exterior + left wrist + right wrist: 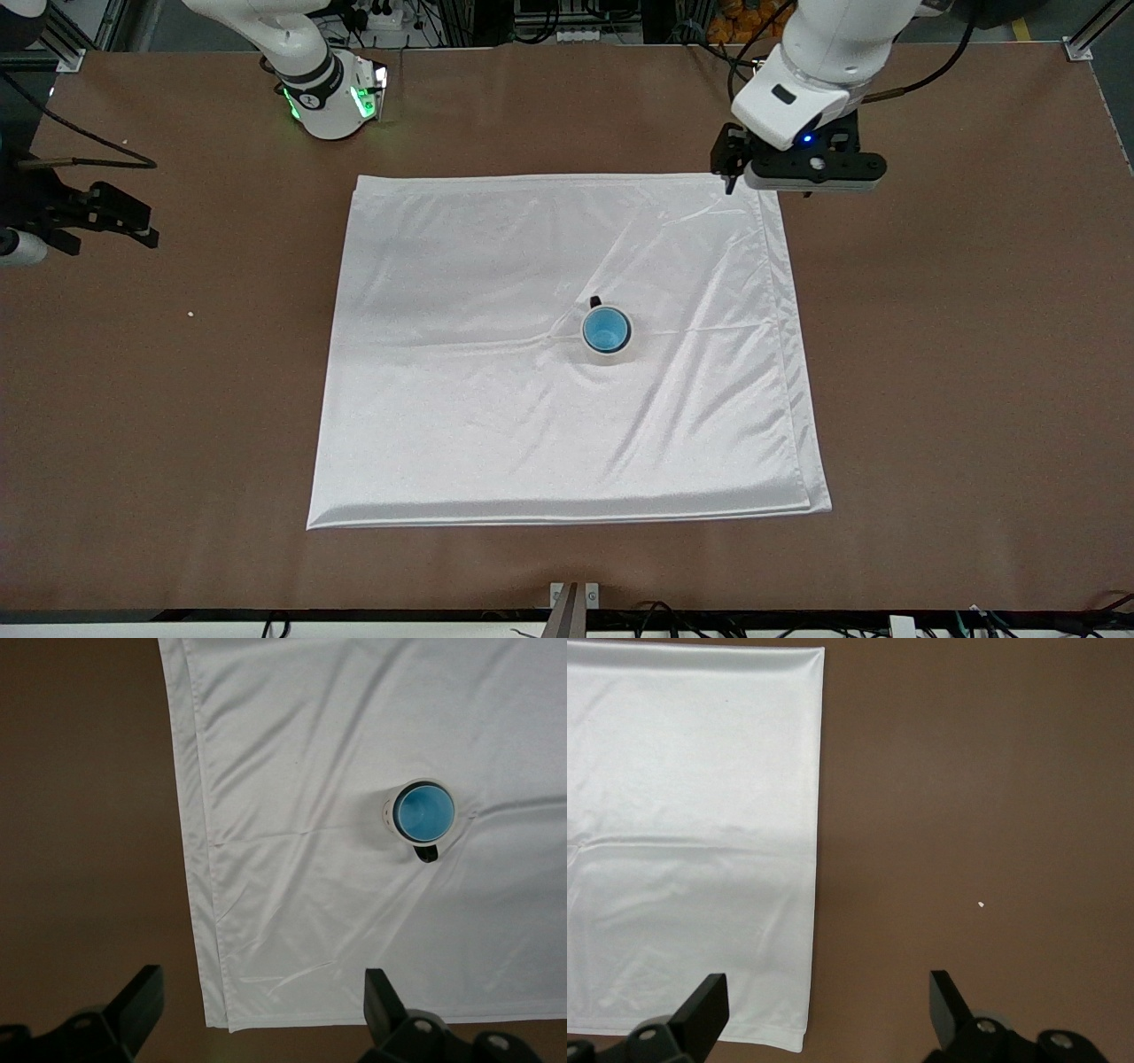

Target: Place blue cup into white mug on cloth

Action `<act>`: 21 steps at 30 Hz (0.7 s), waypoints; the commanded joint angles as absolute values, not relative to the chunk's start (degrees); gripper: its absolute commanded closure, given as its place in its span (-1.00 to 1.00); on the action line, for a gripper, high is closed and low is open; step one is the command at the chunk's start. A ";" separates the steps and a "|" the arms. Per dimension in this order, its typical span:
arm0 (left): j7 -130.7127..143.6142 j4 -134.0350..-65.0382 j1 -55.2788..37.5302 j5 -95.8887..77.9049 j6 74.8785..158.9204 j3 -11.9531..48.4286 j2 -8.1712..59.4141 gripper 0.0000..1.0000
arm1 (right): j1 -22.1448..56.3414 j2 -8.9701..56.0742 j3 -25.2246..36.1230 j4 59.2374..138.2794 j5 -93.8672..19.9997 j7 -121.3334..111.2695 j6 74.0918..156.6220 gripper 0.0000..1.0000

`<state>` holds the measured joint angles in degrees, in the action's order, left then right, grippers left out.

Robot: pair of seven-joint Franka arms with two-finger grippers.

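The blue cup [607,330] sits upright inside the white mug [620,355], whose dark handle points toward the robots. The mug stands on the cloth [496,416], a little toward the left arm's end of its middle. My left gripper [808,183] is open and empty, up over the cloth's corner nearest the left arm's base. Its wrist view shows the fingers [142,997] wide apart, with the cup [423,811], the mug [389,811] and the cloth [310,771] below. My right gripper [146,226] is open and empty over bare table at the right arm's end, beside the cloth [682,815].
The brown table [974,399] surrounds the cloth on all sides. A small white crumb [190,314] lies on the table toward the right arm's end; it also shows in the right wrist view [981,904]. The cloth has creases round the mug.
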<state>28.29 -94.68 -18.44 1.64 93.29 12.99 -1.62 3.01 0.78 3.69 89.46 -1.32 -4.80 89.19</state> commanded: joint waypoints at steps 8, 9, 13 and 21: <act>27.34 -99.66 -12.31 -3.96 90.35 13.01 -8.08 -1.00 | 3.43 -0.44 3.95 90.18 -1.32 -4.57 89.21 -1.00; 26.46 -100.10 -11.87 -3.96 90.35 12.92 -8.52 -1.00 | 3.43 -0.44 3.96 90.18 -1.32 -4.57 89.21 -1.00; 23.30 -100.90 -9.67 -4.04 90.09 12.92 -9.58 -1.00 | 3.52 -0.44 3.87 90.18 -1.32 -4.57 89.30 -1.00; 21.71 -100.64 -8.35 -3.96 88.94 12.83 -9.32 -1.00 | 3.52 -0.44 3.87 90.18 -1.32 -4.57 89.30 -1.00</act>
